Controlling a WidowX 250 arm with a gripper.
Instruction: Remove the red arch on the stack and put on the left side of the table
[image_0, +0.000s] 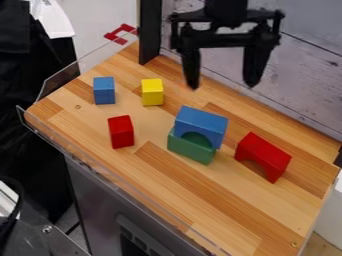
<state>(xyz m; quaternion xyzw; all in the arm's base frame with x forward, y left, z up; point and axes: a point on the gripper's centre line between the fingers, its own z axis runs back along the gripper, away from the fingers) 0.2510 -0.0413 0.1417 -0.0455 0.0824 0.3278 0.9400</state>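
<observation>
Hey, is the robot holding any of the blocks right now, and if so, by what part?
Nothing is held: the gripper hangs open, with no block between its fingers.

The top edge cuts off the arm (226, 7) above the end effector (222, 87), which is a little blurred. The blue block (202, 121) hides part of the green arch (190, 149), and how far the two touch cannot be told. The far side of the red arch (266, 151) is hidden. The post (150, 31) covers a bit of the rim of the table (167, 185) and runs out at the top. The bottom edge cuts off the table's near corner and the cabinet (100, 205) below. A mark (78, 106) in the wood is too small to tell
</observation>
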